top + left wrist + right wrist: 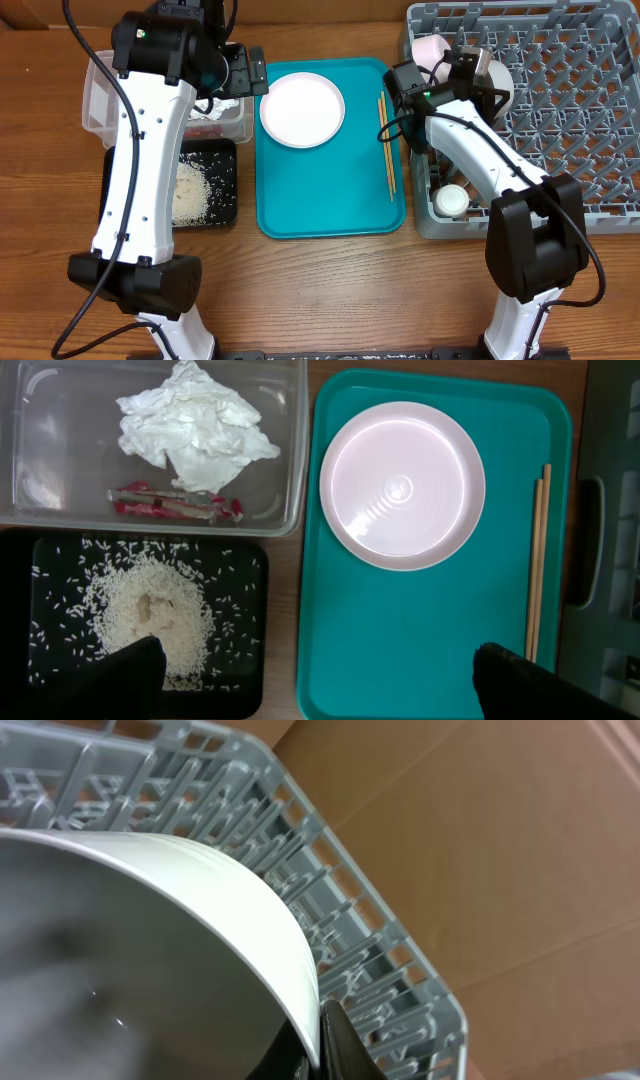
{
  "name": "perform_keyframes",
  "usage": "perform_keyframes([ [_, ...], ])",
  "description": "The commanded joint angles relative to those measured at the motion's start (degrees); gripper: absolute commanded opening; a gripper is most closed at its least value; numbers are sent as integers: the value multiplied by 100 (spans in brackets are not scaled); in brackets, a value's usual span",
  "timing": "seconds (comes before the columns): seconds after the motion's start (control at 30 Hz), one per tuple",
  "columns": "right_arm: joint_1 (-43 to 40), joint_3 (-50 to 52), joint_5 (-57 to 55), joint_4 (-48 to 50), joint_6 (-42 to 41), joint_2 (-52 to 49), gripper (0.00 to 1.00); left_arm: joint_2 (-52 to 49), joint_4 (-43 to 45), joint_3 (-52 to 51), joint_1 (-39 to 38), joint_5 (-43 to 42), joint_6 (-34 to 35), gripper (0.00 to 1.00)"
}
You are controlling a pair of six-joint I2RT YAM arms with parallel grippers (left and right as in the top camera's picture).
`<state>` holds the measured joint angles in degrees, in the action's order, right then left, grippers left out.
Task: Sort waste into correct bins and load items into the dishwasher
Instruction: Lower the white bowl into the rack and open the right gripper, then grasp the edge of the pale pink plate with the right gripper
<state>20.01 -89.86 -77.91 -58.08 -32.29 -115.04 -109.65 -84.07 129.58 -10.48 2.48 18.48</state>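
The white plate (302,108) (403,485) and two chopsticks (385,145) (538,560) lie on the teal tray (330,215). The clear tub (97,95) holds the crumpled napkin (190,425) and the red-and-silver wrapper (175,505). Rice (190,192) (150,615) lies in the black tray (225,205). My left gripper (245,72) (320,680) is open and empty, high above the gap between the clear tub and the teal tray. My right gripper (478,68) (320,1045) is shut on the rim of a white bowl (498,88) (150,940) over the grey dish rack (570,120) (300,850). A second bowl (428,50) stands in the rack's far-left corner.
A small white cup (450,200) sits in the rack's narrow left compartment. The teal tray lies between the bins on the left and the rack on the right. Brown cardboard shows behind the rack in the right wrist view (500,850).
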Motion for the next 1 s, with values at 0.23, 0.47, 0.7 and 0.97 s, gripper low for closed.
perform_keyframes([
  [0.23, -59, 46, 415, 219, -24, -17, 4, 24, 11, 94, 4, 92, 42, 100],
  [0.47, -170, 46, 918, 101, -22, -17, 4, 26, 9, 94, 4, 92, 39, 100],
  [0.7, -4, 46, 946, 17, -20, -17, 4, 26, 9, 94, 4, 92, 39, 100],
  [0.97, 278, 46, 955, -317, -24, -17, 4, 24, 11, 94, 4, 92, 42, 100],
])
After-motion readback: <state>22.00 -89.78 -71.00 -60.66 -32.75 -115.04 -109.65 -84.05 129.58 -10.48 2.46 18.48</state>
